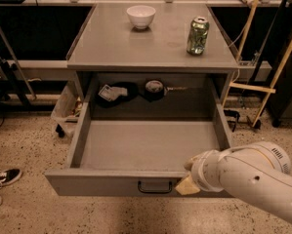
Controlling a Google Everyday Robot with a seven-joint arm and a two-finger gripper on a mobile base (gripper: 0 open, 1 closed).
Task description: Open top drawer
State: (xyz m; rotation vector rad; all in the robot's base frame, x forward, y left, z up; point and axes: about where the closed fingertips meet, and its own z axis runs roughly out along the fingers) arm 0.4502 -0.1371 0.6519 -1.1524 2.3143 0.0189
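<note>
The top drawer (87, 182) is a wide grey drawer under the grey table top. It stands pulled far out toward me and its deep grey tray is bare at the front. Its small black loop handle (155, 187) is at mid-front. My gripper (187, 180) is at the drawer's front rim, just right of the handle, at the end of my white arm (253, 177). The arm covers most of it. No other drawers show.
A white bowl (141, 16) and a green can (198, 35) stand on the table top (111, 48). Dark items (115, 92) and a round object (155, 87) lie at the back of the drawer opening. Shoes (3, 177) are on the floor at left, wooden poles (277, 72) at right.
</note>
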